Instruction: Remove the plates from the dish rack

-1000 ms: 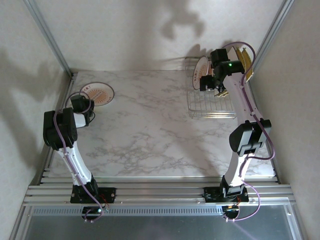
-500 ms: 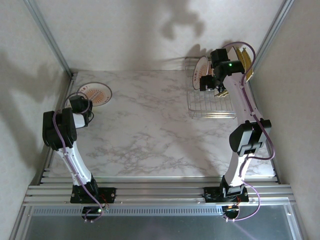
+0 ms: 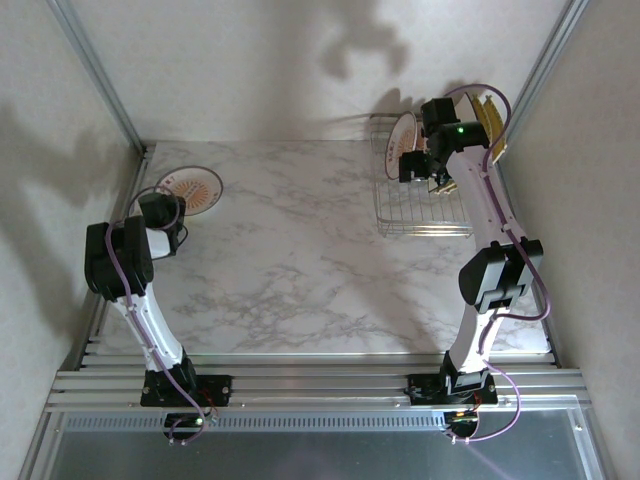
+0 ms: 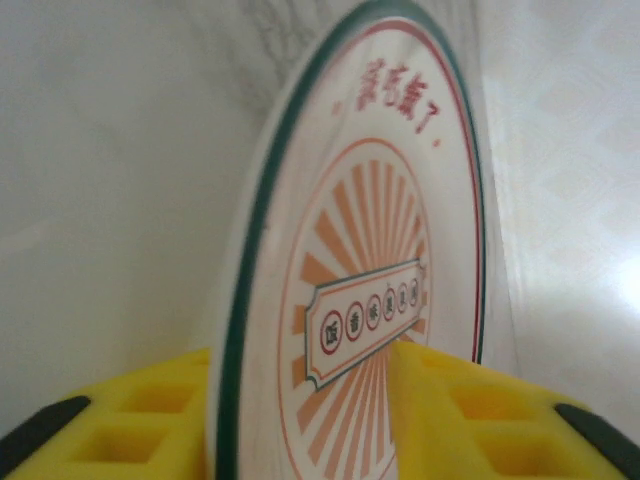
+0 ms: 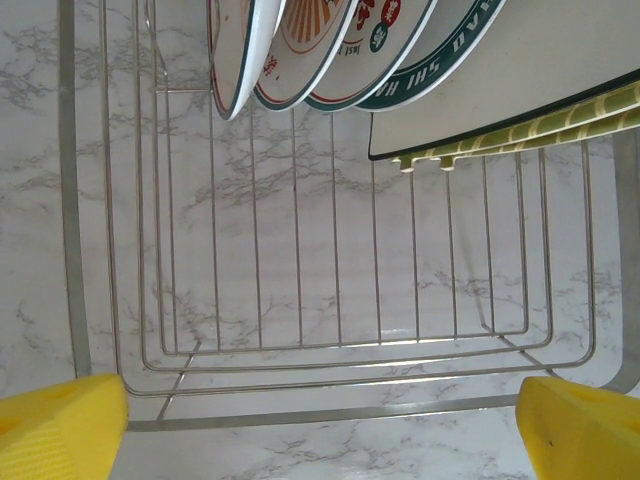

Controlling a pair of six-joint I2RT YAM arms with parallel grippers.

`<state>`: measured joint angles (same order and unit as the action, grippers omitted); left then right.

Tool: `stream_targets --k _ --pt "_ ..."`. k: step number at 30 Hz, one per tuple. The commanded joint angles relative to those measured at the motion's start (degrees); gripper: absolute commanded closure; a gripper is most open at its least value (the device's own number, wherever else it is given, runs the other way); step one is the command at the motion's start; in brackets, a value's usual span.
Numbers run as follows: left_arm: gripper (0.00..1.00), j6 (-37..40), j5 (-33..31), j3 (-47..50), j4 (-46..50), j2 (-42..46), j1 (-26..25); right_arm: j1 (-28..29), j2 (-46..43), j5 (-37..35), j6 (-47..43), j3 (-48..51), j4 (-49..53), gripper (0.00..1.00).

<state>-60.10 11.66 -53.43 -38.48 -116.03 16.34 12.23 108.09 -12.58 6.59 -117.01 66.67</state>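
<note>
At the far right corner of the white marbled bench [image 3: 300, 260], top view: a rectangular silver wire dish rack [image 3: 428, 215]. Its far end holds upright round white plates [image 3: 403, 132] and, behind them by the wall, a square yellow grid-patterned plate [image 3: 492, 120]. The near half of the rack is bare wire. The right end effector [image 3: 425, 172] hangs over the rack, just in front of the round plates. At far left, a single round white plate with dark rim [image 3: 200, 186] sits close to the corner frame post, with the left end effector [image 3: 165, 212] at its near edge. A wide stretch of bench lies between the two arms.

Left wrist view: the single round plate [image 4: 370, 280] shows a dark green rim, a thin red ring, orange sunburst rays and a banner of red characters. Its edge runs between the yellow fingers [image 4: 150, 400]; the left end effector [image 4: 310, 400] is releasing the rim. Cannot tell whether the plate touches the bench.

Right wrist view: the rack [image 5: 68, 200] seen from above. Four round plates [image 5: 300, 40] lean side by side, then a square white plate [image 5: 520, 70] and the yellow grid one [image 5: 540, 130] under it. The yellow fingers [image 5: 60, 425] stand wide apart; the right end effector [image 5: 320, 430] is released, touching nothing.
</note>
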Motion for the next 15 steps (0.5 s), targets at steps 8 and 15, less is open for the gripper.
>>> stream_targets --k 8,15 --pt "0.39 4.7 -3.1 1.9 3.0 3.1 0.4 -0.2 -1.5 1.3 -0.3 0.3 -0.3 0.01" --pt "0.25 7.7 -5.2 1.8 6.6 4.5 -0.1 -0.3 -1.6 2.0 -0.3 0.4 -0.5 0.01"
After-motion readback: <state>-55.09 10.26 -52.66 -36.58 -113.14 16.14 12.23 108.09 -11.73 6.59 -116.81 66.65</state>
